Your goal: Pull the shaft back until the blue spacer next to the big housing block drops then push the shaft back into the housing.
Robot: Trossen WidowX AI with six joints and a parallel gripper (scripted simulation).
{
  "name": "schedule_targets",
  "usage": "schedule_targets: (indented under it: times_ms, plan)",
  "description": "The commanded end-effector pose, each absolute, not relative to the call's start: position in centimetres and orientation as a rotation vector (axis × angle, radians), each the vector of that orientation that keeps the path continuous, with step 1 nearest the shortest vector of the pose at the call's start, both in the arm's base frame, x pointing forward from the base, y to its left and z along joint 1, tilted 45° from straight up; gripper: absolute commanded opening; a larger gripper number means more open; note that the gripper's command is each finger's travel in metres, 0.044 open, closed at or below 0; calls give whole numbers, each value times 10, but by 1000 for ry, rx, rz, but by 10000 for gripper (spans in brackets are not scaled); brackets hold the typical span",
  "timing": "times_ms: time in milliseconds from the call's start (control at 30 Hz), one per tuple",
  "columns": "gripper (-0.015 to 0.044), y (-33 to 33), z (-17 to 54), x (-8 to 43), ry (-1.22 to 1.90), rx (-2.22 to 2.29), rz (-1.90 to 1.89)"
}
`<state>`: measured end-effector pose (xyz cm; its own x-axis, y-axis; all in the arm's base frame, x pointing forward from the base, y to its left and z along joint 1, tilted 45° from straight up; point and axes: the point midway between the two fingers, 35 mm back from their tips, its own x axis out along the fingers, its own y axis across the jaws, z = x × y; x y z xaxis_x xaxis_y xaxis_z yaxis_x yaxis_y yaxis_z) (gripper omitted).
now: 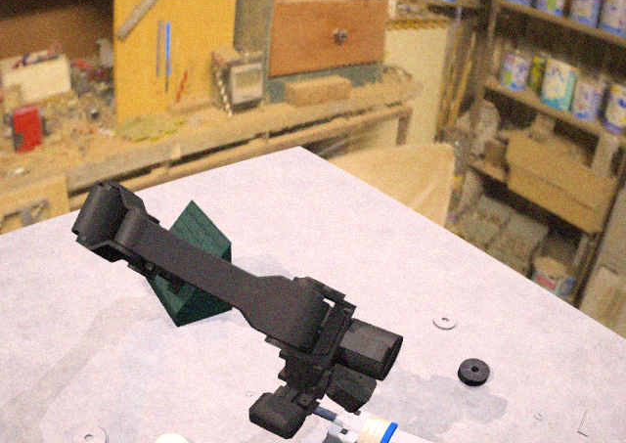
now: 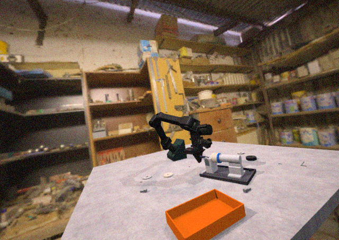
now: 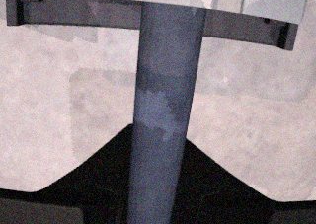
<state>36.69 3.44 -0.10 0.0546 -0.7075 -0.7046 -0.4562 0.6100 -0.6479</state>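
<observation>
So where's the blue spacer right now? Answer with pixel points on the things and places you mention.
In the exterior view, the blue spacer point(image 1: 389, 432) point(image 2: 218, 157) sits between the cream spacers and the white housing cylinder, above the dark base plate point(image 2: 221, 176).
</observation>
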Motion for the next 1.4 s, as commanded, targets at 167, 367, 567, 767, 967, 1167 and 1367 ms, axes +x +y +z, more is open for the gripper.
schedule_targets:
  times_ms: [167,367,567,767,967,1167,1367]
  plan:
    - [0,34,-1,365,1587,-999,-247]
    - [0,34,0,365,1587,-999,-247]
    - [0,34,0,364,1587,-999,-247]
    - [0,33,0,364,1587,-999,-247]
    - [0,33,0,363,1587,-999,-247]
    - [0,33,0,362,1587,-999,-247]
    - [0,33,0,362,1587,-999,-247]
